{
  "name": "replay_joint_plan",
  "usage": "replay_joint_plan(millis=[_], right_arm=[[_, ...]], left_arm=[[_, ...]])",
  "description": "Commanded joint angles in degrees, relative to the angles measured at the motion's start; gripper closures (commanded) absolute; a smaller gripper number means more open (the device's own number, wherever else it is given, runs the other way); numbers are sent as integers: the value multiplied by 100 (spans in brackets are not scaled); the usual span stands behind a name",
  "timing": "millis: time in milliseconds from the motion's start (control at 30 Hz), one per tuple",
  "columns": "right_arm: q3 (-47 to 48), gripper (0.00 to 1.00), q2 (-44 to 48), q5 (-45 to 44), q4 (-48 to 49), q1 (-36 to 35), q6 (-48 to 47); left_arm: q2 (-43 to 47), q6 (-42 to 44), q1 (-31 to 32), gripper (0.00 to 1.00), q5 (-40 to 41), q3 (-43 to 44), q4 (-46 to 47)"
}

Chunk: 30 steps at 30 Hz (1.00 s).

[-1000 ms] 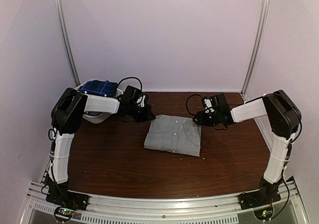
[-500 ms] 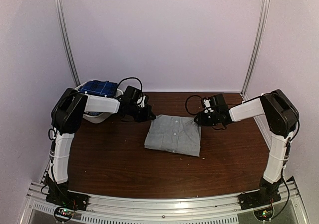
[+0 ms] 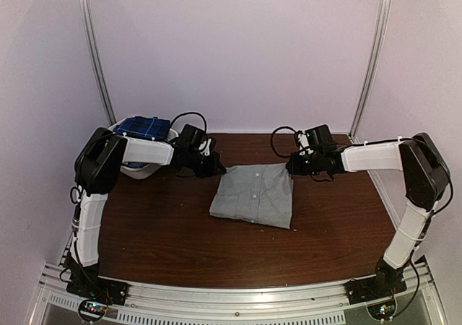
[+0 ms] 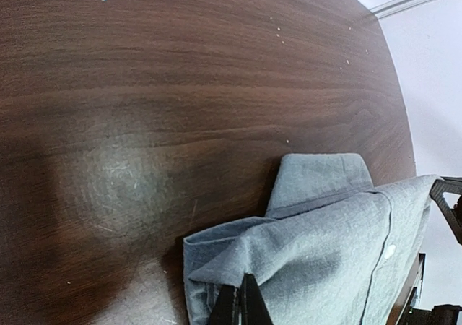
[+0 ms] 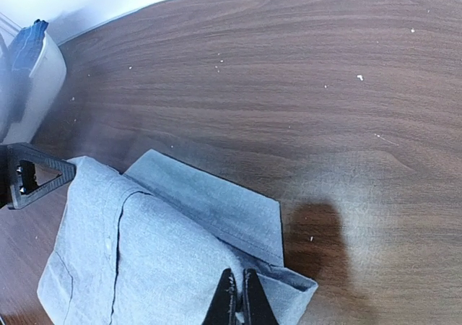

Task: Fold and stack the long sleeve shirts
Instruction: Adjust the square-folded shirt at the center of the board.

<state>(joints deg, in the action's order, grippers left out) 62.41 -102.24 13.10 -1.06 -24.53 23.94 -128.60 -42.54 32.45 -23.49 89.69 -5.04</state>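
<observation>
The grey shirt [image 3: 253, 193] lies part-folded on the tabletop [image 3: 166, 224], to the right of the white basket [image 3: 141, 169] and a little nearer the arm bases. A blue plaid shirt [image 3: 143, 127] sits in that basket.

The left pincer [image 3: 216, 170] is closed tight on the shirt's far corner, the one nearest the basket. The right pincer [image 3: 291, 167] is closed just as tight on the far corner that lies farthest from the basket. Both wrist views show cloth nipped between thin, shut fingertips.

The step in hand looks like tugging this far edge taut to straighten the shirt. To do it well:
- Raise both corners together and only slightly, so the tucked sleeves underneath do not spill out.
- Keep the edge taut and level between the two arms.
- Tug it at one pace.
- Lay it down flat before letting go.
</observation>
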Motion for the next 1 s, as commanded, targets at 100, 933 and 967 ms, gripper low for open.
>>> replay_joint_plan(millis=[100,933,967], right_arm=[[-254,100,285,-590,-595,-21,196],[-982,100,-799,-238,767,300,495],[-932,100,-874,-225,773,308,489]], left_arm=[[-44,-30,103,100,-122,171,146],[403,314,7,52,94,235,80],[508,333,7,52,52,111,98]])
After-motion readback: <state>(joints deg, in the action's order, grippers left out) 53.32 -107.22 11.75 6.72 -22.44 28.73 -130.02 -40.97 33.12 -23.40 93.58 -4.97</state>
